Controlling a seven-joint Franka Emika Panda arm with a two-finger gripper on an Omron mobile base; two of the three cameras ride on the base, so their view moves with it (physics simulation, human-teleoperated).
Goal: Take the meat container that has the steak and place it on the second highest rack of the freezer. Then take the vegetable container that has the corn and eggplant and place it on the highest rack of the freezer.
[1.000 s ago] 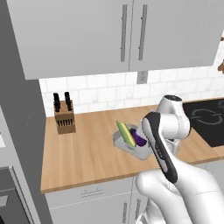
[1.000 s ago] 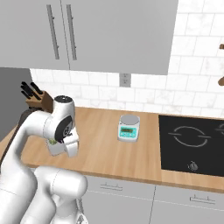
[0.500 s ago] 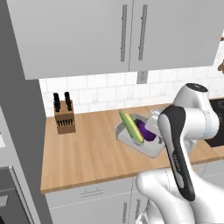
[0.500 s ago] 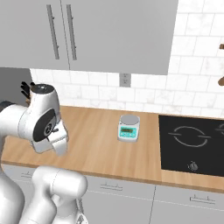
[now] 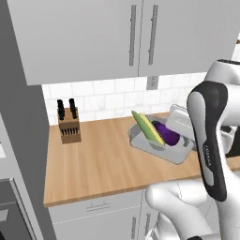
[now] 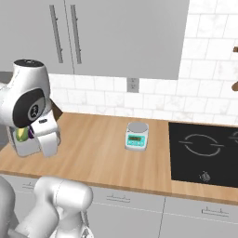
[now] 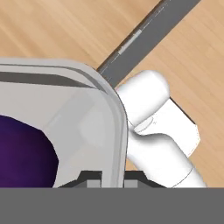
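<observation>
The vegetable container, a grey plastic tray, hangs tilted above the wooden counter. The yellow corn and the purple eggplant lie in it. In the hand view my gripper is shut on the tray's rim, with the eggplant at the left. From the right base view the vegetable container peeks out behind my forearm. A tall dark grey panel that looks like the freezer stands at the far left. The meat container and the steak are out of view.
A knife block stands by the tiled wall at the left. A small kitchen scale and a black hob lie to the right on the counter. Light grey cupboards hang overhead.
The tray has come up off the counter and drifted right and nearer in the left base view. My arm has swung and risen with it. The gripper stays shut.
</observation>
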